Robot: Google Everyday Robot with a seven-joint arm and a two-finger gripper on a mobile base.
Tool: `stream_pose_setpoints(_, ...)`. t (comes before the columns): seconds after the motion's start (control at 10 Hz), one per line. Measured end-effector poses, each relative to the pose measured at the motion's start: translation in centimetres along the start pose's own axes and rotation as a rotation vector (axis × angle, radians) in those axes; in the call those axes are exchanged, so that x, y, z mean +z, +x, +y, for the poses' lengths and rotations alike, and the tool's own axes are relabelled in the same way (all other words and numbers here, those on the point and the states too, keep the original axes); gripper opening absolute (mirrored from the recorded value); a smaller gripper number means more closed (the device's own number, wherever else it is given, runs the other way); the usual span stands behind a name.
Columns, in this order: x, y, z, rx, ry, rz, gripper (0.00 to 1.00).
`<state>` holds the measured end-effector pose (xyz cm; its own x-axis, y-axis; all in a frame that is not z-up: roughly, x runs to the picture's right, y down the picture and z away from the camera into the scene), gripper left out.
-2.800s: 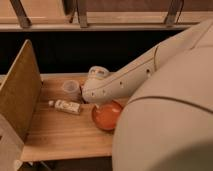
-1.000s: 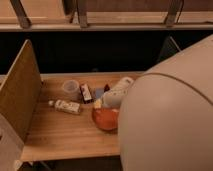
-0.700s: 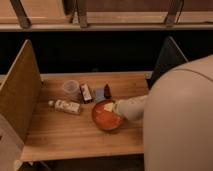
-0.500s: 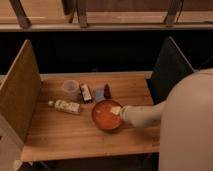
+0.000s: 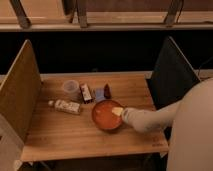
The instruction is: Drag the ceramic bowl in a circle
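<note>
The ceramic bowl (image 5: 105, 115) is round, shallow and orange-red with a darker rim. It sits on the wooden table (image 5: 60, 135), right of centre and about midway between the front and back edges. My gripper (image 5: 118, 111) comes in from the right at the end of my white arm (image 5: 150, 119). Its pale tip rests at the bowl's right inner rim.
Behind the bowl stand a translucent plastic cup (image 5: 70, 89), a small carton (image 5: 86, 92), a blue packet (image 5: 99, 95) and a dark red item (image 5: 107, 90). A white bottle (image 5: 65, 106) lies left of the bowl. Upright panels flank the table at left (image 5: 20, 90) and right (image 5: 167, 75).
My arm has swung away to the right, uncovering the table and the bowl. The gripper has come down to the bowl's right rim. The bowl stays in about the same place.
</note>
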<state>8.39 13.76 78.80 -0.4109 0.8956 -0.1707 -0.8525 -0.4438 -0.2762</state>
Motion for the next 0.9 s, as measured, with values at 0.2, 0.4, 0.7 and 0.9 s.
stream_pose_setpoints(0.2,-1.4,-0.5,1.0,-0.084,0.025,-0.001,0.62)
stream_pose_setpoints(0.4,-1.3,-0.3,-0.7,-0.076,0.091,0.033,0.62)
stream_pose_setpoints(0.7,0.6,0.8,-3.0,-0.034,0.176,0.11,0.62)
stream_pose_setpoints(0.9,1.7,1.3,-3.7,-0.011,0.209,0.149,0.62)
